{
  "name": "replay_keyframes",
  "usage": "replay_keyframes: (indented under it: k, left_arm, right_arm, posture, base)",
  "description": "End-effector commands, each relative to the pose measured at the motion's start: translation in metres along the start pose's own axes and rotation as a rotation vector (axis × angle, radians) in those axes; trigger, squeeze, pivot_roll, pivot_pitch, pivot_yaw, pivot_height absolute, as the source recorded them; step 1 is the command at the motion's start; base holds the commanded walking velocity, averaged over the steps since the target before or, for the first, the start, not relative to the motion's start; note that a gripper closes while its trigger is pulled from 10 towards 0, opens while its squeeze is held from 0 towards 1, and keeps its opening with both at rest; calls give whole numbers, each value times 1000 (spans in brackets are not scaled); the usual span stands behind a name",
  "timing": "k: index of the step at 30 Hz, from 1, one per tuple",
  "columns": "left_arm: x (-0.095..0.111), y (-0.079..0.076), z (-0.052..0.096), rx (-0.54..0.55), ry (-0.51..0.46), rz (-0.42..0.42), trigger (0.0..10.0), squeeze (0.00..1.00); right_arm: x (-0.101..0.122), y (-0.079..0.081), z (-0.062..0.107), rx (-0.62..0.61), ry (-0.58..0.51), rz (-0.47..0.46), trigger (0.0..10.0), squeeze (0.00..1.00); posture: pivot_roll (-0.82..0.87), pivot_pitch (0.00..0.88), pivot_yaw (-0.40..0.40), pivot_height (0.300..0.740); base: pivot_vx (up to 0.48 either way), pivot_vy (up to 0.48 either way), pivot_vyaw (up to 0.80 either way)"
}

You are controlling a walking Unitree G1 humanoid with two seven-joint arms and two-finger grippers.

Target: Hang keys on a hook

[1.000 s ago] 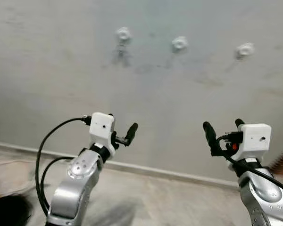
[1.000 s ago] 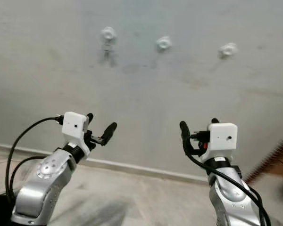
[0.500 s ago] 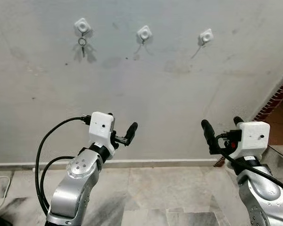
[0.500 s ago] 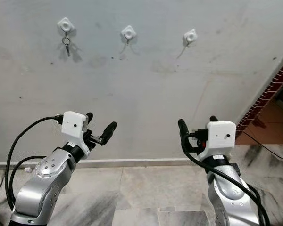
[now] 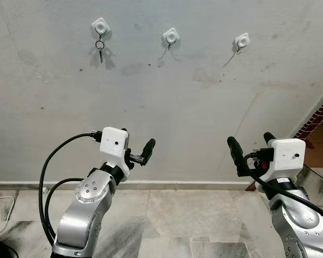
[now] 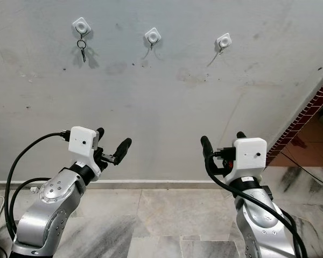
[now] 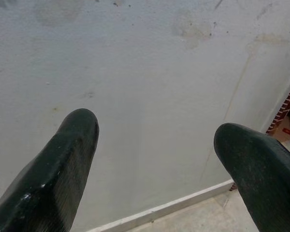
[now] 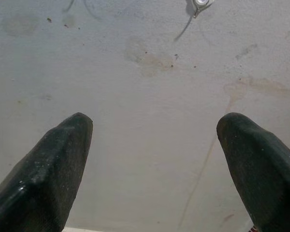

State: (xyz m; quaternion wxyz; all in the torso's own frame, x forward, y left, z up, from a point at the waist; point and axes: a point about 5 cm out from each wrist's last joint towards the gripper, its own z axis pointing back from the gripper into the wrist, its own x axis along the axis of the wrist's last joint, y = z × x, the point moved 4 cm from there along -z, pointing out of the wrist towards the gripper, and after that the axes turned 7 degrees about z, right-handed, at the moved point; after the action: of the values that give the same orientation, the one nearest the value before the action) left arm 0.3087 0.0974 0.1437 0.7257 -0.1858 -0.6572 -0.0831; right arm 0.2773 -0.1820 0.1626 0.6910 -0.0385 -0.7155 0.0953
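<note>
Three white hooks sit on the grey wall (image 5: 161, 107), high above both tools. Left tool (image 5: 135, 152) and right tool (image 5: 251, 148) hover empty, fingers spread apart. Keys (image 5: 99, 48) hang from the hook (image 5: 100, 25) above the left tool.

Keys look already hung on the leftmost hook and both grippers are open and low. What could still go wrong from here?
The keys dangle from the left hook by a thin ring, so a bump could unhook them. The left gripper and right gripper, both open and empty, sit well short of the wall.
</note>
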Motion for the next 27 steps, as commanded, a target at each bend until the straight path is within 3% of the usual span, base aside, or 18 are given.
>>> replay_keyframes:
  k: [1,14,27]
  left_arm:
    - [3,-4,0,-3,-11,-3,10000,0]
    - [0,-5,-1,-11,1,-1,10000,0]
    - [-1,-6,0,-18,9,-5,10000,0]
  right_arm:
    - [0,-4,1,-8,1,11,10000,0]
    - [-3,-6,6,-21,17,11,10000,0]
    - [-5,-3,4,-25,18,2,10000,0]
  posture:
    - [79,35,-108,740]
    - [62,33,-100,740]
    - [64,27,-93,740]
  base:
    - [0,0,0]
    - [0,0,0]
    - [-289,0,0]
